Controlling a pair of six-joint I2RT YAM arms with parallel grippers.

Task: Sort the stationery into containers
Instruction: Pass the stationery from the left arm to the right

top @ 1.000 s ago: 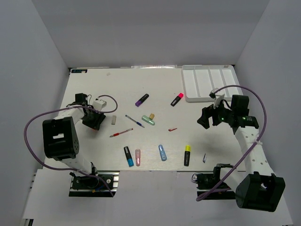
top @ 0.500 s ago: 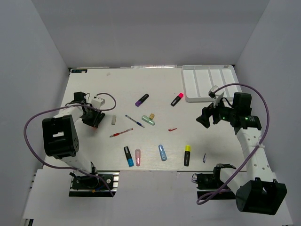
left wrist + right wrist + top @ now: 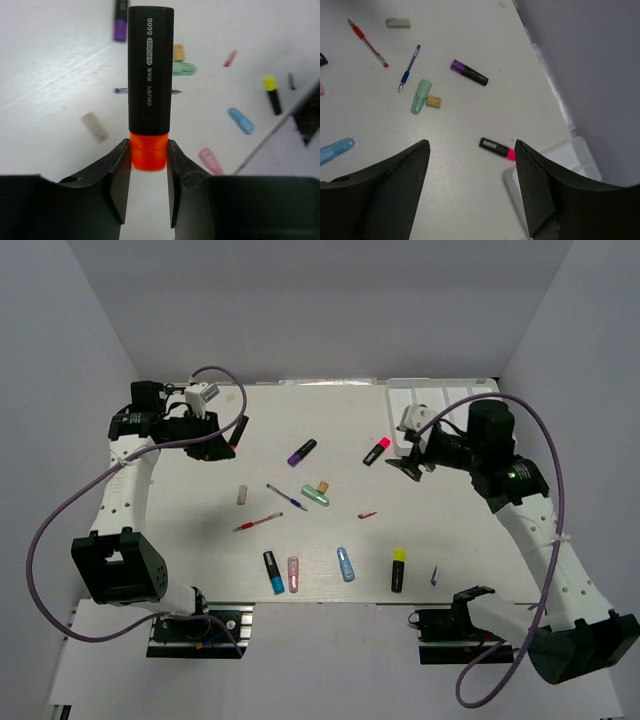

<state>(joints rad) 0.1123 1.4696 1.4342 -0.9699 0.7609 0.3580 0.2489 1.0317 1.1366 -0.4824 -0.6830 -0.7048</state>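
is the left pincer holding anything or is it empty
Holding: the left pincer is shut on an orange-capped black highlighter; in the left wrist view both fingers press its orange cap.

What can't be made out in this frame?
Top view: right arm covers the tray's near edge; contents there unknown.
Right wrist: only a tray corner shows past the finger.
Top view: bluish bit too small to identify.
Left wrist: left gripper's highlighter hides the blue pen's middle.

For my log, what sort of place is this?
Likely a robotics lab test cell: white table boxed by plain grey panels, left arm and right arm bolted at its edge.
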